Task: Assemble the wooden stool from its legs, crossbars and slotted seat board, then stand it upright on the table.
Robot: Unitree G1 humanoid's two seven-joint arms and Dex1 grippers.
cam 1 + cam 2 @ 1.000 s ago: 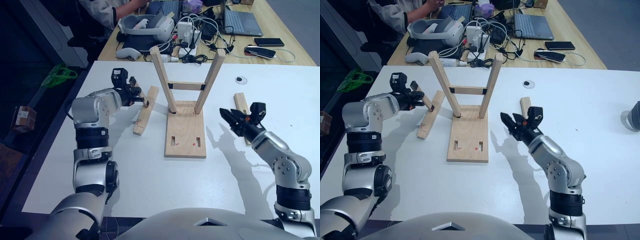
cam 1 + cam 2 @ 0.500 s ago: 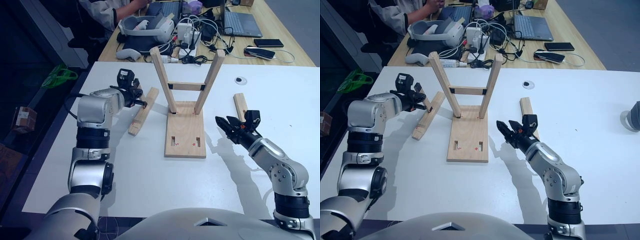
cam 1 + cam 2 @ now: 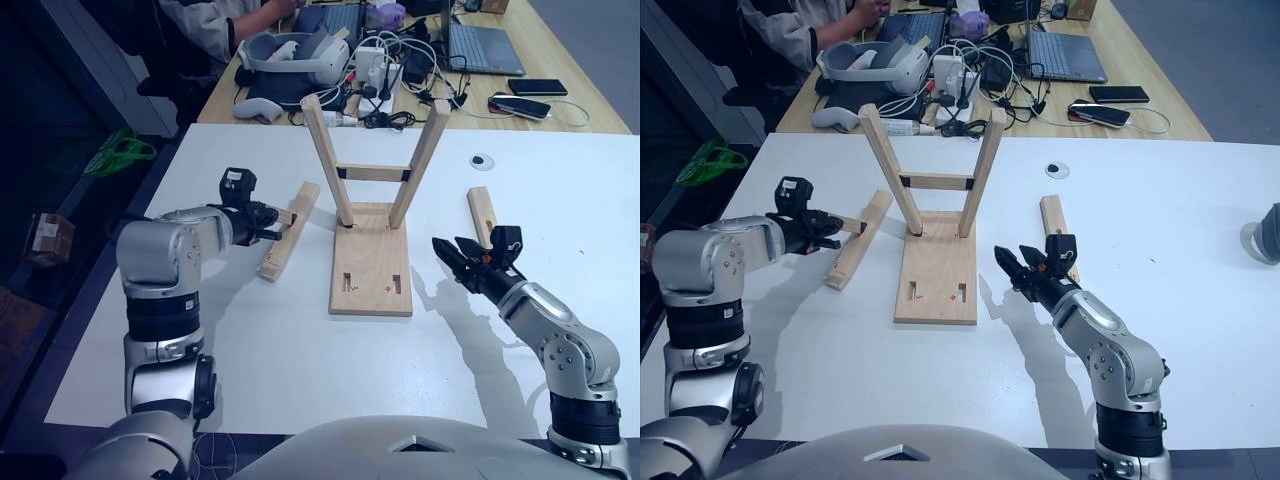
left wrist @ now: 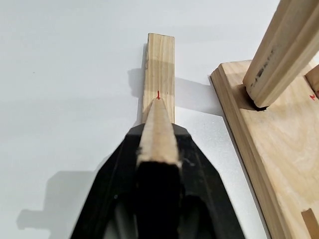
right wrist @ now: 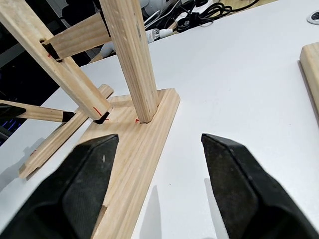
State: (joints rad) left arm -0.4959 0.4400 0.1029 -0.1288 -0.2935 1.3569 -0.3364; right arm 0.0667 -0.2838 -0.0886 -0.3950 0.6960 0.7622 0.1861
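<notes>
L gripper (image 3: 266,221) is shut on a crossbar (image 4: 158,124), its tip against the leg (image 3: 283,245) lying flat left of the board (image 3: 372,285), prob. to press the joint in. R gripper (image 3: 448,244) is open and empty, between board and spare leg (image 3: 482,210). The near table (image 3: 300,360) gives free room; its left edge is close to L arm.

Red-marked pale tan seat board (image 3: 370,258) on a white table (image 3: 300,350).

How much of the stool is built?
About half. Two legs and a crossbar stand in the seat board. The left hand grips a second crossbar at a loose leg; the right hand is open. Left to do: another loose leg, two empty slots, standing it upright.
</notes>
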